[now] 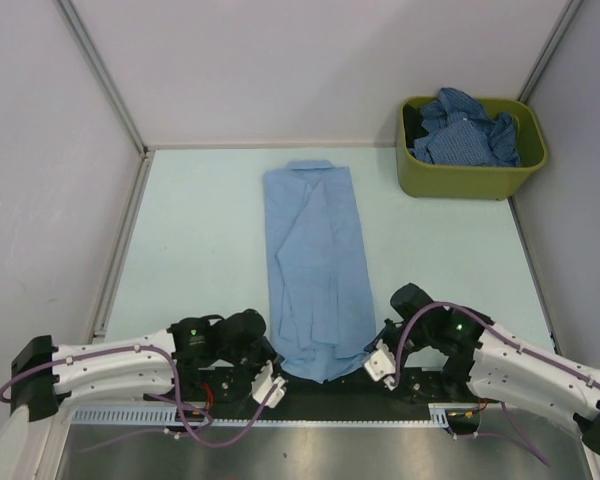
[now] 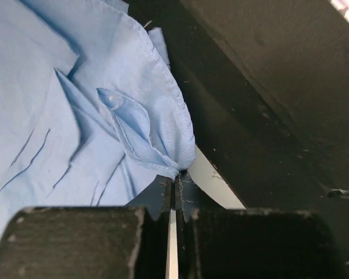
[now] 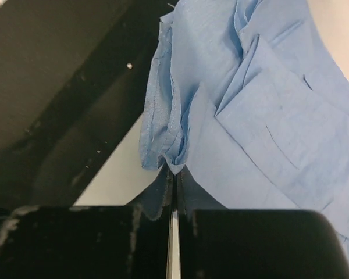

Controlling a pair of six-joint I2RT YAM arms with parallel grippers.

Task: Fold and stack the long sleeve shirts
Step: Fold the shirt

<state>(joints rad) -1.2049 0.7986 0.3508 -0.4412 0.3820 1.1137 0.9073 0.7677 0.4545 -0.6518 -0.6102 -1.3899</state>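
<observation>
A plain light blue long sleeve shirt (image 1: 317, 265) lies folded into a long narrow strip down the middle of the table, collar at the far end. Its near hem hangs at the table's front edge. My left gripper (image 1: 271, 380) is shut on the hem's left corner, and in the left wrist view the cloth (image 2: 157, 145) bunches into the tips of that gripper (image 2: 175, 176). At the right corner of the hem my right gripper (image 1: 380, 362) is also shut, and the right wrist view shows the fabric (image 3: 180, 133) pinched in the gripper (image 3: 174, 171). Darker blue patterned shirts (image 1: 468, 128) lie heaped in the bin.
An olive-green bin (image 1: 470, 178) stands at the far right corner of the table. White walls close in the left, back and right sides. A black strip (image 1: 330, 395) and a metal ledge run along the near edge between the arm bases.
</observation>
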